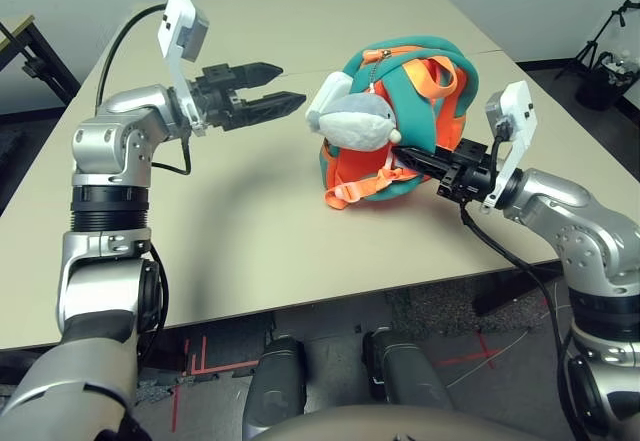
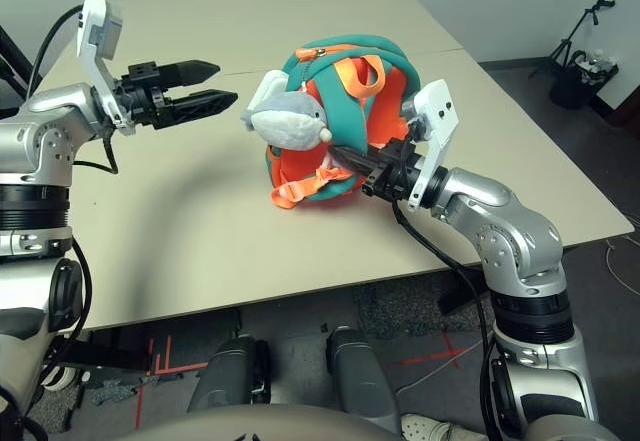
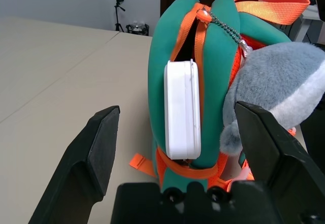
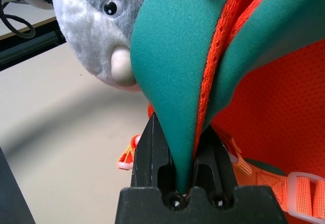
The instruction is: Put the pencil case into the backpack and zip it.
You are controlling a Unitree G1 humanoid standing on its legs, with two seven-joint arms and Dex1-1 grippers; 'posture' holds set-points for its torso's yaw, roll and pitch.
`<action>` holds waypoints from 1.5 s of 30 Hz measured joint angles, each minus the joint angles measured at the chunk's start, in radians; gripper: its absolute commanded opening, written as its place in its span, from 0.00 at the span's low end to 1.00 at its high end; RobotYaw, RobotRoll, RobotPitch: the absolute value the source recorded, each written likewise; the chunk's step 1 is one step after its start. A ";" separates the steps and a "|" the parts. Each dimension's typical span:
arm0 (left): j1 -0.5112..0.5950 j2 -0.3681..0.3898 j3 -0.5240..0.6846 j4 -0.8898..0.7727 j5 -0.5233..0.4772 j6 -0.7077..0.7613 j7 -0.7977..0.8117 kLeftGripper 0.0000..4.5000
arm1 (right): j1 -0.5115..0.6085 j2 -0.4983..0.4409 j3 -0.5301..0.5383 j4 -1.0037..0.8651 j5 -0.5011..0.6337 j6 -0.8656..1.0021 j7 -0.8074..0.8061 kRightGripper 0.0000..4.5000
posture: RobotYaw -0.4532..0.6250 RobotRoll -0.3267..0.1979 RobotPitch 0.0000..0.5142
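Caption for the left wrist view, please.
Open left gripper faces the teal backpack, the white pencil case sticking out of its unzipped opening beside the plush shark.

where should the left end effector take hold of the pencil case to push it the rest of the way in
Grip the exposed lower half of the pencil case, across its flat faces, coming straight on from the open left end effector. It stands on edge, half out of the backpack zipper opening, its narrow side facing that end effector. The right end effector pinches the backpack's edge, probably steadying it.
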 measured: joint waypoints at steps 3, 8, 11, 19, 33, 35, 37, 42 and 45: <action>0.000 0.000 0.000 0.015 0.000 0.000 -0.001 0.96 | 0.000 0.000 0.000 0.000 0.000 0.000 0.000 0.03 | 0.31 0.62 0.10; 0.000 -0.001 0.002 0.026 -0.001 -0.006 -0.001 1.00 | 0.003 0.000 0.000 0.000 0.000 -0.002 0.000 0.03 | 0.31 0.62 0.10; 0.000 -0.003 0.007 0.026 -0.016 -0.006 0.000 1.00 | 0.003 0.000 0.000 0.000 0.000 -0.002 0.000 0.03 | 0.32 0.62 0.10; 0.001 -0.003 0.014 0.026 -0.027 0.001 0.019 1.00 | 0.002 0.000 0.000 0.000 0.000 -0.003 0.000 0.03 | 0.32 0.62 0.11; 0.014 -0.020 -0.025 0.038 -0.015 -0.022 0.035 0.96 | 0.002 0.000 0.000 0.000 0.000 -0.003 0.000 0.03 | 0.31 0.62 0.11; 0.014 -0.020 -0.025 0.043 -0.016 -0.022 0.036 0.93 | 0.002 0.000 0.000 0.000 0.000 -0.003 0.000 0.03 | 0.31 0.62 0.11; 0.014 -0.020 -0.025 0.053 -0.017 -0.022 0.036 0.98 | 0.002 0.000 0.000 0.000 0.000 -0.003 0.000 0.03 | 0.31 0.62 0.12; 0.014 -0.018 -0.025 0.059 -0.018 -0.023 0.036 1.00 | 0.002 0.000 0.000 0.000 0.000 -0.003 0.000 0.03 | 0.31 0.62 0.12; 0.014 -0.017 -0.025 0.059 -0.019 -0.023 0.035 1.00 | 0.002 0.000 0.000 0.000 0.000 -0.003 0.000 0.03 | 0.31 0.62 0.11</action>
